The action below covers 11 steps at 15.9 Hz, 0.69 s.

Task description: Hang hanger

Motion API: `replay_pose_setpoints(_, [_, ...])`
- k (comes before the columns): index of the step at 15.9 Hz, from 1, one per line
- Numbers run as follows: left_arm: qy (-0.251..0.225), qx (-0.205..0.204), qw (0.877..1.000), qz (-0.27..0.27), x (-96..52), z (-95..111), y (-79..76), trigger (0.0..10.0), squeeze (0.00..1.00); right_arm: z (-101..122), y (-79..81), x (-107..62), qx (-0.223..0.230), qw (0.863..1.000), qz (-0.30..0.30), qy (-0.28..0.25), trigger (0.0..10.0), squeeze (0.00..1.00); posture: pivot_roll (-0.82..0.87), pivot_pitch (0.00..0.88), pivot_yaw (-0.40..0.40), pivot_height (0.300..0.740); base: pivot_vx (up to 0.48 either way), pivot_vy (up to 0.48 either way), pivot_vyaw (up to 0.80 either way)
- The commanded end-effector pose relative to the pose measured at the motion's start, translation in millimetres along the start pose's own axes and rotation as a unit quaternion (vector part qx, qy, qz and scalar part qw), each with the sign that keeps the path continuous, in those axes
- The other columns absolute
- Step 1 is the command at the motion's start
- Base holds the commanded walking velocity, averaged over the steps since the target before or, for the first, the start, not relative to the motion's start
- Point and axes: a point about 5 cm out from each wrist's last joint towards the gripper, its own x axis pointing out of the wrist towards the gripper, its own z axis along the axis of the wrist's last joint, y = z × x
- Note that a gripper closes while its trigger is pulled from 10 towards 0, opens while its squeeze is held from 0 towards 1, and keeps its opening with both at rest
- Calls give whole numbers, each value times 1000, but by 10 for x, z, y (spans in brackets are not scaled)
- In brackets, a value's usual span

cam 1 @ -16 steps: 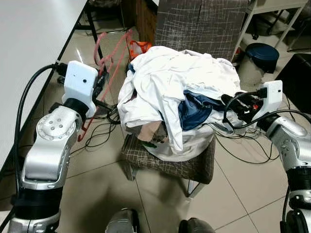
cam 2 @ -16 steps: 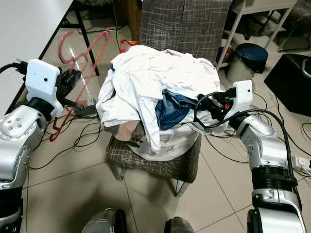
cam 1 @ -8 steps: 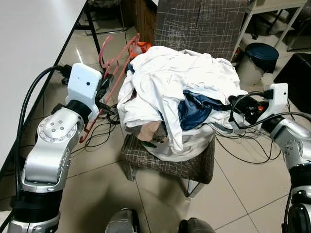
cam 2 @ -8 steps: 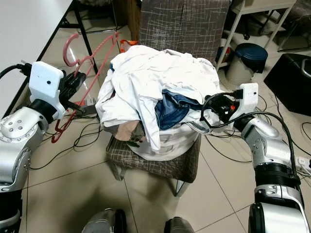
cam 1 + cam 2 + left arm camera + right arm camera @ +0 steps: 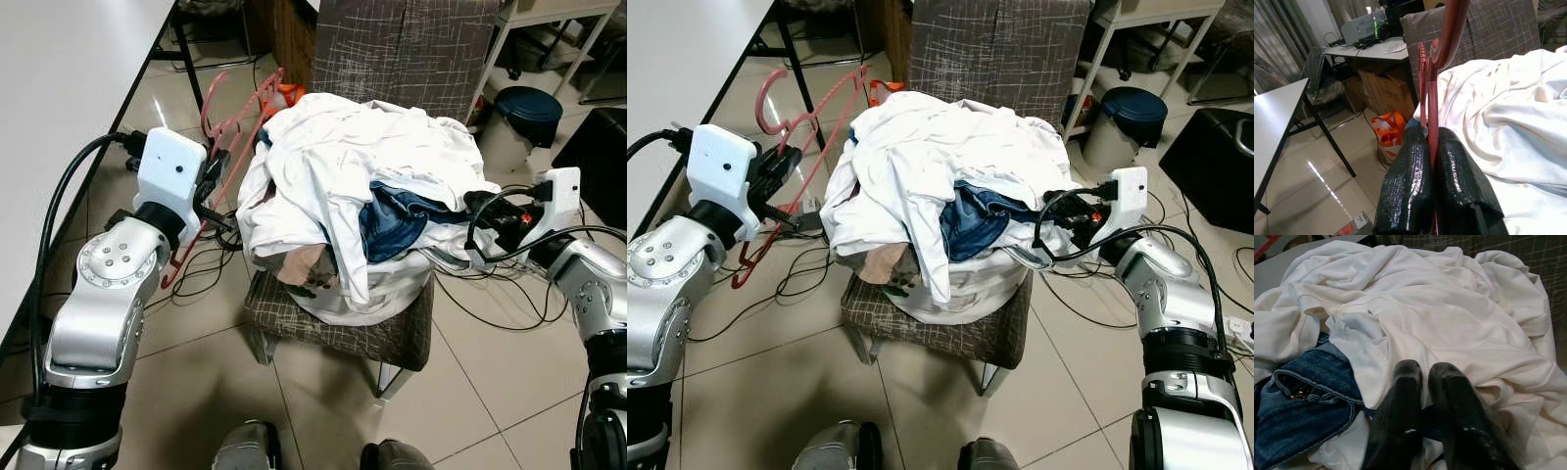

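Holding hanger (image 5: 1436, 93) pinched in left gripper (image 5: 1434, 161), beside chair (image 5: 333, 328); carry step, likely needs a rail next. Right gripper (image 5: 1425, 374) narrow, nearly closed, empty, resting on clothes (image 5: 343, 166): soft crumpled white cotton, dark denim. Thin pink hanger, hooked top. Beyond, grey woven chair back.
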Motion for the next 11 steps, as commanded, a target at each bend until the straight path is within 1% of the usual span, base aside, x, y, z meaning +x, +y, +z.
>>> replay_pose_setpoints(1, [0, 4, 1000, -3, -9, 15, -14, 10000, 0, 110, -39, -23, -4, 1000, 3, -21, 0, 0, -32, 118, 33, 740, 0, 0, 0])
replay_pose_setpoints(4, [0, 3, 1000, -1, -8, 10, -23, 10000, 0, 169, -50, -100, -4, 999, 19, -30, 0, 0, -37, 122, 31, 740, 0, 0, 0])
replay_pose_setpoints(5, [0, 3, 1000, 0, -11, 10, -25, 10000, 0, 212, -42, -185, -8, 999, 37, -32, 0, 0, -39, 125, 31, 740, 0, 0, 0])
replay_pose_setpoints(6, [0, 2, 1000, 1, -12, 10, -24, 10000, 0, 228, -41, -221, -10, 998, 43, -33, 0, 0, -39, 125, 31, 740, 0, 0, 0])
replay_pose_setpoints(7, [0, 2, 1000, 3, -12, 12, -22, 10000, 0, 272, -42, -315, -7, 998, 56, -37, 0, 0, -42, 129, 26, 740, 0, 0, 0])
replay_pose_setpoints(8, [0, 2, 1000, 5, -13, 13, -22, 10000, 0, 317, -31, -479, -11, 996, 81, -30, 0, 0, -45, 131, 26, 740, 0, 0, 0])
replay_pose_setpoints(10, [0, 0, 1000, 4, -15, 4, -26, 10000, 0, 356, -32, -626, -19, 996, 87, -26, 0, 0, -56, 132, 32, 740, 0, 0, 0])
replay_pose_setpoints(11, [0, 1, 1000, 4, -7, 1, -32, 10000, 0, 373, -41, -661, -29, 996, 79, -28, 0, 0, -62, 133, 38, 740, 0, 0, 0])
